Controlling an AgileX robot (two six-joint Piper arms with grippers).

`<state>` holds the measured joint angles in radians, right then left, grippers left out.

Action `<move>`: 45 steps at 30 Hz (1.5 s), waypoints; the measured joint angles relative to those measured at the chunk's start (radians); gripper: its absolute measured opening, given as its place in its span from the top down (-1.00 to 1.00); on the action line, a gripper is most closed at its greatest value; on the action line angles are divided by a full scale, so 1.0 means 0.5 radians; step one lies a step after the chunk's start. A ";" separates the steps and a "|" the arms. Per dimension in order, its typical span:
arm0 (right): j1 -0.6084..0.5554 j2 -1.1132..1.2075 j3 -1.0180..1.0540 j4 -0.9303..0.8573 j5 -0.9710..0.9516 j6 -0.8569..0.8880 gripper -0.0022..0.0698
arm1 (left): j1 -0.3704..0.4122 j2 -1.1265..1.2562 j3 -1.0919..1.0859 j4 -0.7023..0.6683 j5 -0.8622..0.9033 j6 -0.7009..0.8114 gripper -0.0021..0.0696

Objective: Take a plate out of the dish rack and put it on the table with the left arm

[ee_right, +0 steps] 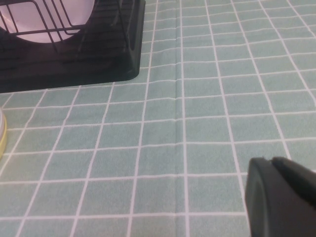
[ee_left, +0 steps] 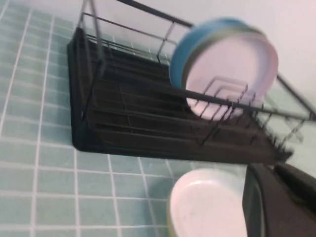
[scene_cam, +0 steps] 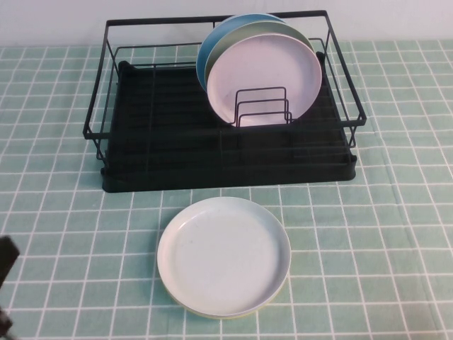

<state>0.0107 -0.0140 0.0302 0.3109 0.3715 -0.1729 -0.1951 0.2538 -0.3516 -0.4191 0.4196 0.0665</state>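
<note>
The pale pink plate (scene_cam: 265,78) stands on edge in the black wire dish rack (scene_cam: 163,142), leaning on the upright dividers, in front of a mint-green plate and a blue one. It also shows in the left wrist view (ee_left: 229,74) and partly in the right wrist view (ee_right: 44,17). My left gripper (ee_left: 274,169) is shut and empty, well above the table (scene_cam: 396,212) in front of the rack and apart from it; only a black bit of it shows at the high view's lower left edge (scene_cam: 7,258). My right gripper (ee_right: 270,160) is shut and empty over the cloth, to the right of the rack.
A white-bluish plate with a yellowish underside (scene_cam: 223,255) lies flat on the cloth in front of the rack, close to my left gripper in the left wrist view (ee_left: 207,207). The rack's left half (scene_cam: 156,106) holds no dishes.
</note>
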 joint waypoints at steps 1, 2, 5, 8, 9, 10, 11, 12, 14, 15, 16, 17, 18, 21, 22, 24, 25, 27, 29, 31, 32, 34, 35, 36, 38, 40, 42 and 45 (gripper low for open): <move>0.000 0.000 0.000 0.000 0.000 0.000 0.99 | -0.018 0.128 -0.127 0.029 0.073 0.113 0.95; 0.000 0.000 0.000 0.000 0.000 0.000 0.99 | -0.029 0.258 -0.250 0.053 0.141 0.232 0.95; 0.000 0.000 0.000 0.000 0.000 0.000 0.99 | -0.037 0.619 -0.600 0.076 0.318 0.611 0.95; 0.000 0.000 0.000 0.000 0.000 0.000 0.99 | -0.041 0.990 -0.926 0.076 0.523 0.939 0.95; 0.000 0.000 0.000 0.000 0.000 0.000 0.99 | -0.041 1.111 -1.043 0.067 0.593 1.019 0.95; 0.000 0.000 0.000 0.000 0.000 0.000 0.99 | -0.041 1.208 -1.137 0.056 0.645 1.084 0.95; 0.000 0.000 0.000 0.000 0.000 0.000 0.99 | -0.041 1.328 -1.253 0.036 0.704 1.140 0.95; 0.000 0.000 0.000 0.000 0.000 0.000 0.99 | -0.042 1.448 -1.367 0.009 0.763 1.193 0.95; 0.000 0.000 0.000 0.000 0.000 0.000 0.99 | -0.045 1.663 -1.590 -0.053 0.869 1.310 0.95; 0.000 0.000 0.000 0.000 0.000 0.000 0.99 | -0.045 1.779 -1.698 -0.089 0.933 1.404 0.95; 0.000 0.000 0.000 0.000 0.000 0.000 0.99 | -0.045 1.869 -1.784 -0.127 0.985 1.491 0.95; 0.000 0.000 0.000 0.000 0.000 0.000 0.99 | -0.045 1.978 -1.888 -0.165 1.051 1.605 0.95; 0.000 0.000 0.000 0.000 0.000 0.000 0.99 | -0.049 2.082 -1.988 -0.196 1.110 1.710 0.95; 0.000 0.000 0.000 0.000 0.000 0.000 0.99 | -0.049 2.360 -2.237 -0.242 1.214 1.889 0.94; 0.000 0.000 0.000 0.000 0.000 0.000 0.99 | -0.049 2.423 -2.316 -0.253 1.229 1.922 0.91; 0.000 0.000 0.000 0.000 0.000 0.000 0.99 | -0.049 2.562 -2.456 -0.287 1.266 1.998 0.77; 0.000 0.000 0.000 0.000 0.000 0.000 0.99 | -0.049 2.610 -2.505 -0.312 1.275 2.028 0.64; 0.000 0.000 0.000 0.000 0.000 0.000 0.99 | -0.049 2.710 -2.605 -0.383 1.285 2.094 0.28; 0.000 0.000 0.000 0.000 0.000 0.000 0.99 | -0.064 2.787 -2.673 -0.424 1.243 2.160 -0.07; 0.000 0.000 0.000 0.000 0.000 0.000 0.99 | -0.099 2.841 -2.723 -0.431 1.142 2.228 -0.29; 0.000 0.000 0.000 0.000 0.000 0.000 0.99 | -0.127 2.867 -2.740 -0.434 1.074 2.281 -0.34; 0.000 0.000 0.000 0.000 0.000 0.000 0.99 | -0.188 2.911 -2.766 -0.439 0.939 2.396 -0.37; 0.000 0.000 0.000 0.000 0.000 0.000 0.99 | -0.225 2.936 -2.770 -0.442 0.860 2.461 -0.36; 0.000 0.000 0.000 0.000 0.000 0.000 0.99 | -0.264 2.963 -2.774 -0.446 0.776 2.516 -0.34; 0.000 0.000 0.000 0.000 0.000 0.000 0.99 | -0.339 3.019 -2.774 -0.458 0.603 2.578 -0.30; 0.000 0.000 0.000 0.000 0.000 0.000 0.99 | -0.396 3.077 -2.774 -0.470 0.454 2.610 -0.27; 0.000 0.000 0.000 0.000 0.000 0.000 0.99 | -0.442 3.143 -2.774 -0.479 0.321 2.622 -0.26; 0.000 0.000 0.000 0.000 0.000 0.000 0.99 | -0.474 3.231 -2.774 -0.495 0.212 2.626 -0.25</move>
<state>0.0107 -0.0140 0.0302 0.3109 0.3715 -0.1729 -0.4320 1.8694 -1.7387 -0.6663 0.5257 1.3793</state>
